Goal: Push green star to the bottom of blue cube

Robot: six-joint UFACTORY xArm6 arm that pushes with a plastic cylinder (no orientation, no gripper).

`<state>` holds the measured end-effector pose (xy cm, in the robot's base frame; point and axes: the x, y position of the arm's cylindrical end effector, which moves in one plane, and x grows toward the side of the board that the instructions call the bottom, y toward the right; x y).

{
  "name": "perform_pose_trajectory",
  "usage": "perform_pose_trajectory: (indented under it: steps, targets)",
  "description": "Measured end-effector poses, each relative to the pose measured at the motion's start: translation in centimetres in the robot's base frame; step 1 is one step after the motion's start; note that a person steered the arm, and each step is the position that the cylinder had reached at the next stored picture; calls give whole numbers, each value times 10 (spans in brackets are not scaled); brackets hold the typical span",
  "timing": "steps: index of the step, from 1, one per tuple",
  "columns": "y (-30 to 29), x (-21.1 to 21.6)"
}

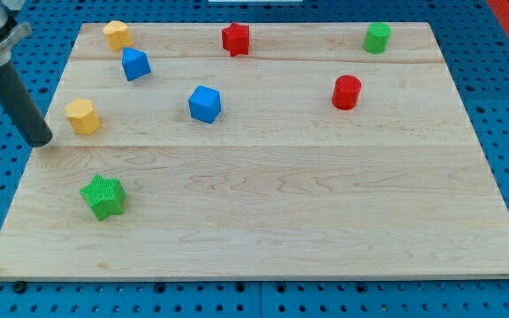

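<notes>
Green star (pixel 102 196) flat, no long axis, my tip (pixel 41 141) upper-left of it, pincer state untellable

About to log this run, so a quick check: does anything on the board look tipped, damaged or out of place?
Nothing stands out. All eight blocks sit flat on the wooden board, none stacked, touching or hanging over an edge. My tip rests at the board's left edge, above the green star and left of a yellow block, touching neither.
</notes>
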<state>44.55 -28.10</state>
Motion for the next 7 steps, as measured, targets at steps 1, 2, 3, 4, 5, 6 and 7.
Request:
perform_pose_trajectory:
  steps: [1, 2, 3, 4, 5, 6, 7]
  targets:
    - [1, 57]
    - [17, 74]
    - [54, 100]
    - [126, 97]
    - [169, 97]
    - [140, 106]
    - [81, 110]
